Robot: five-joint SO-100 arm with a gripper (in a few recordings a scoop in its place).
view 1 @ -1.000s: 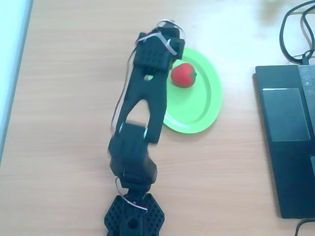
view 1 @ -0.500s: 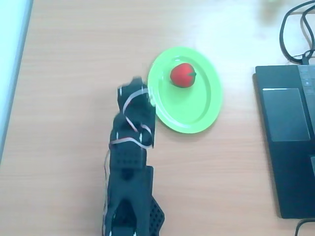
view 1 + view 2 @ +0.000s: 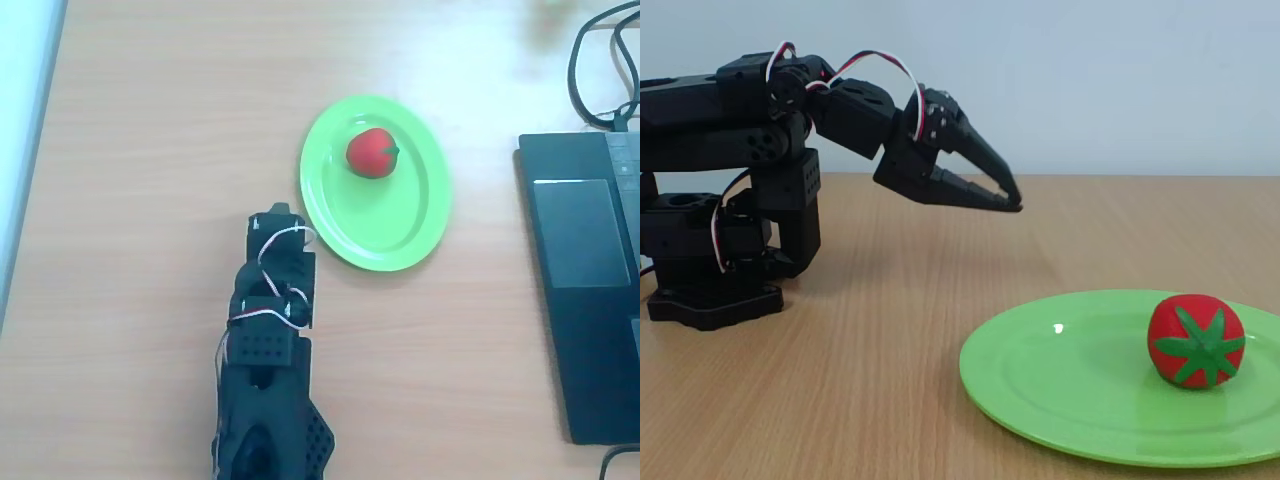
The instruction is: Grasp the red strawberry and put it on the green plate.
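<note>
Right, from my seat the wooden table point(image 3: 150, 200) carries everything, and the black arm point(image 3: 740, 150) sits folded back over its base. In the overhead view the green plate point(image 3: 400, 235) lies up and to the right of the gripper point(image 3: 278, 212), near it but apart from it. In the fixed view the same plate point(image 3: 1060, 390) sits low and to the right, in front of the gripper point(image 3: 1012, 203), which hangs in the air above the bare tabletop with its tips pointing toward the plate. I read the jaws as nearly closed, the tips meeting at a point with only a thin slit behind them, and nothing is between them. The red strawberry point(image 3: 372, 153) rests on the plate's far half, well clear of the tips; in the fixed view the strawberry point(image 3: 1196, 341) shows its green cap facing the camera.
</note>
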